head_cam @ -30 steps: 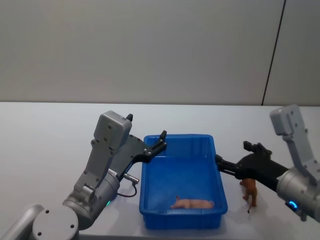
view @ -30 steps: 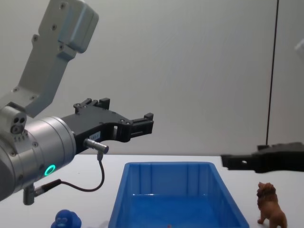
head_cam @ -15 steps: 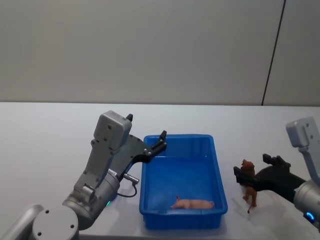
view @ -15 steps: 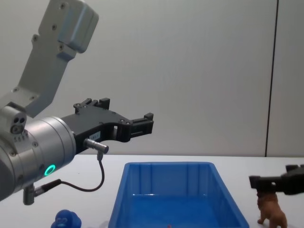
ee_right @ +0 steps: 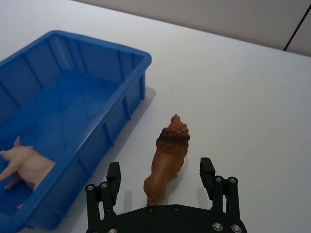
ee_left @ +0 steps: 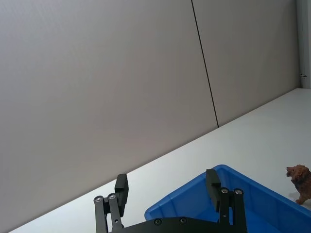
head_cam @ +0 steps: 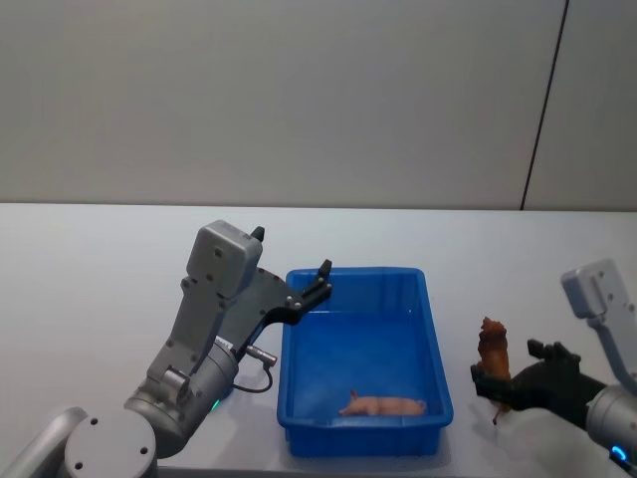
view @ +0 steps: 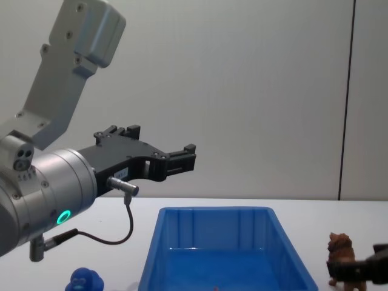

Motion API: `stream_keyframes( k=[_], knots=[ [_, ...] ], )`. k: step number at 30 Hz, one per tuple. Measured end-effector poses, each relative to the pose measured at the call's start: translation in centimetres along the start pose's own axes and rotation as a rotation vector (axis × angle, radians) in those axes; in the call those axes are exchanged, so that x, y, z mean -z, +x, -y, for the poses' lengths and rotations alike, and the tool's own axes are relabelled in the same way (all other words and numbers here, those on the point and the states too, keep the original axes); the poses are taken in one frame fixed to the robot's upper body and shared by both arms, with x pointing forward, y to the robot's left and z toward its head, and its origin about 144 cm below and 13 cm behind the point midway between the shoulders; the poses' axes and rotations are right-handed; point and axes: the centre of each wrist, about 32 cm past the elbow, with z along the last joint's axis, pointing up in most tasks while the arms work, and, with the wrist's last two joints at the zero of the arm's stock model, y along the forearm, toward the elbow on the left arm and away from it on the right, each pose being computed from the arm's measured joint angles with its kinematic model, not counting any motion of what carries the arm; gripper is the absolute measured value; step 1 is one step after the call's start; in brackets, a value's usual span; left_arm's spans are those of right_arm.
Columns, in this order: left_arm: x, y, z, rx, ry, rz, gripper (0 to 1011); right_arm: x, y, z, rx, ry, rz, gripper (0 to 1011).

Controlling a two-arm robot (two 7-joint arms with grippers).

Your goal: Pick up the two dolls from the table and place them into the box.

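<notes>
The brown lion doll (ee_right: 167, 154) stands upright on the white table (ee_right: 252, 102), right of the blue box (ee_right: 121, 109). My right gripper (ee_right: 160, 172) is open, one finger on each side of the lion's hindquarters, low over the table. The lion (head_cam: 492, 347) also shows above the right gripper (head_cam: 500, 384) in the head view, and in the chest view the lion (view: 339, 250) shows beside the gripper (view: 362, 270). The blue lumpy doll (view: 85, 280) lies left of the box (view: 215, 211). My left gripper (ee_left: 166, 180) hangs open and empty above the box's (head_cam: 358, 272) far left corner.
A pink animal toy (head_cam: 384, 405) lies inside the box near its front wall and also shows in the right wrist view (ee_right: 25, 166). The left arm's grey body (head_cam: 214, 329) stands close to the box's left side. Bare table stretches right of the lion.
My right gripper has drawn back from the box's right rim toward me and dropped to table height, now straddling the lion. The lion and the left arm have not moved.
</notes>
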Motion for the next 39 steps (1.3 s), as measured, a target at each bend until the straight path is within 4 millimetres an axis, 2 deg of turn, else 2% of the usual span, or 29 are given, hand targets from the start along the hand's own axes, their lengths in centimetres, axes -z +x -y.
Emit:
stream_keyframes(
  k=[12,17,18,23,24,34,35,39],
  knots=[
    [0.0,0.0,0.0,0.0,0.0,0.0,1002,0.7,-0.7,-0.8,-0.002,-0.071,-0.011,999],
    [0.0,0.0,0.0,0.0,0.0,0.0,1002,0.8,-0.9,-1.2,0.007,-0.09,-0.019,910],
    [0.0,0.0,0.0,0.0,0.0,0.0,1002,0.8,-1.0,-1.3,0.011,-0.094,-0.022,831],
    [0.0,0.0,0.0,0.0,0.0,0.0,1002,0.9,-1.2,-1.6,0.028,-0.101,-0.032,739],
    [0.0,0.0,0.0,0.0,0.0,0.0,1002,0.9,-1.2,-1.6,0.033,-0.101,-0.036,683],
    [0.0,0.0,0.0,0.0,0.0,0.0,1002,0.5,-1.4,-1.6,0.058,-0.076,-0.059,387],
    [0.0,0.0,0.0,0.0,0.0,0.0,1002,0.4,-1.4,-1.5,0.06,-0.065,-0.062,318],
    [0.0,0.0,0.0,0.0,0.0,0.0,1002,0.1,-1.5,-1.3,0.061,-0.036,-0.067,278]
  ],
)
